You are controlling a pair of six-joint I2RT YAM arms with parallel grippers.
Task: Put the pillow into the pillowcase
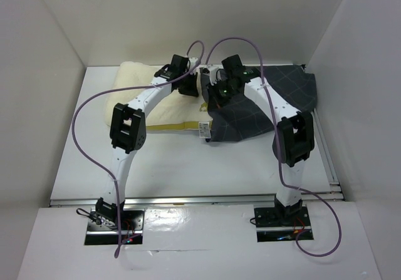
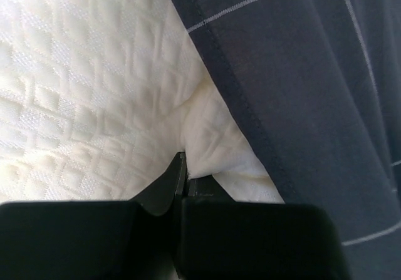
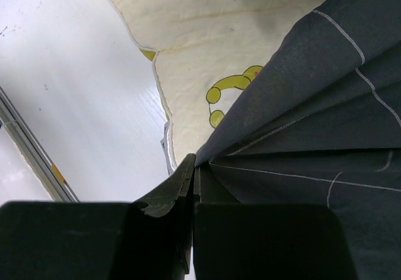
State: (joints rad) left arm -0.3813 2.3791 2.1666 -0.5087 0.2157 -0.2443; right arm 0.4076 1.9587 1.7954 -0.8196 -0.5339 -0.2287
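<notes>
Surface: a white table point(image 1: 188, 167) inside a white-walled booth.
Pillow: the soft, cream-yellow, quilted rectangular pillow point(image 1: 135, 82) lies left of the large charcoal-grey grid-lined cloth pillowcase point(image 1: 288, 92). Its long axis runs left to right, toward the pillowcase.
Left claw: the left gripper point(image 2: 187, 170) is pinched on a fold of pillow just left of the pillowcase hem.
Right claw: the right gripper point(image 3: 194, 167) is clamped on that hem, which partly covers the yellow emblem point(image 3: 229, 92).
Next move: probably rightward, pillow end into the pillowcase.

Cream quilted pillow point(image 1: 135, 82) lying flat, one end under charcoal gridded pillowcase point(image 1: 285, 92)
</notes>
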